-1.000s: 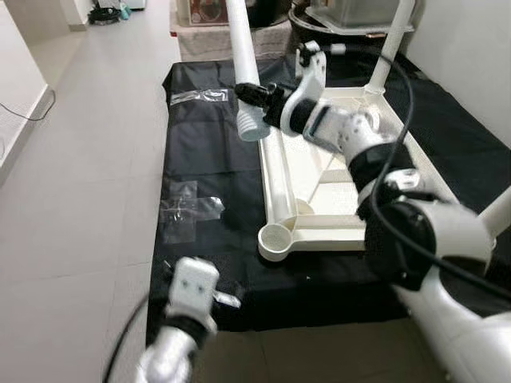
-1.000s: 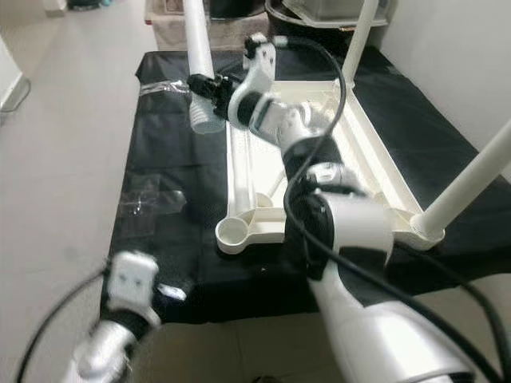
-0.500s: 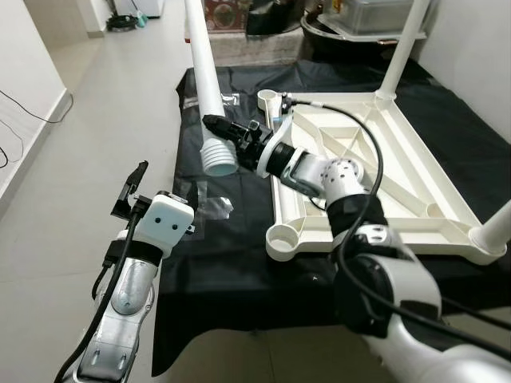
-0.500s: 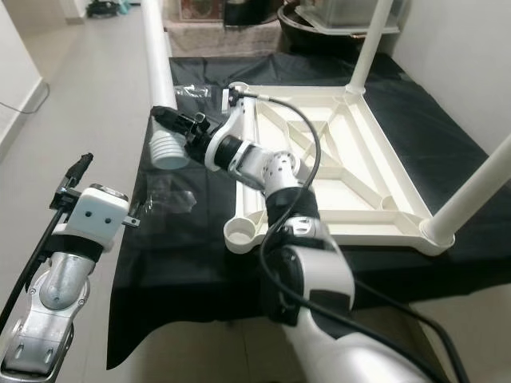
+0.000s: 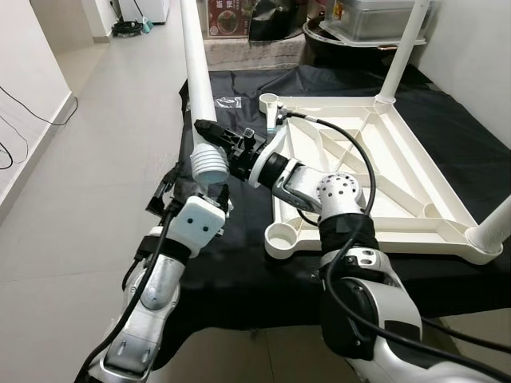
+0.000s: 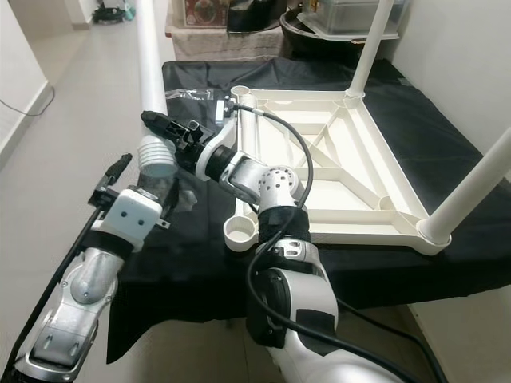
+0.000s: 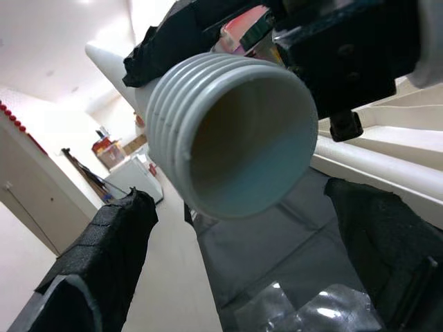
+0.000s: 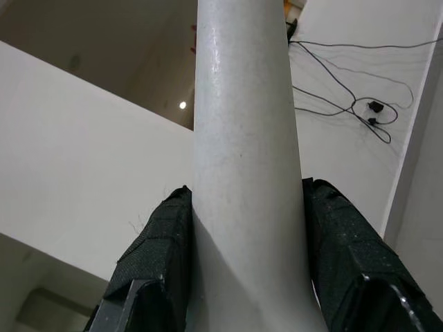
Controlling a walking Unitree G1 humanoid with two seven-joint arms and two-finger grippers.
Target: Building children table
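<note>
A white table leg [image 5: 197, 80] slants up to the left, its ribbed threaded end [image 5: 209, 163] pointing down. My right gripper [image 5: 214, 132] is shut on it just above the thread, its fingers [image 8: 156, 263] pressed on both sides of the leg [image 8: 246, 173]. My left gripper [image 5: 192, 190] is open right under that end, and the hollow thread [image 7: 235, 131] hangs between its fingers [image 7: 97, 263]. The white tabletop frame [image 5: 375, 159] lies upside down on the black cloth. Its near-left socket [image 5: 285, 238] and far-left socket [image 5: 270, 100] are empty. Legs stand at the far right [image 5: 403, 48] and near right [image 5: 495, 223].
The black cloth [image 5: 239, 275] covers a table under the frame. Clear tape is stuck at its far left. Boxes and a tub [image 5: 375, 12] crowd the far end. A wall [image 5: 32, 72] and cables [image 5: 8, 152] lie to the left.
My left arm has come up from low at my side and set its open fingers under the leg's threaded end. The right gripper has swung the leg off the frame, out to its left.
</note>
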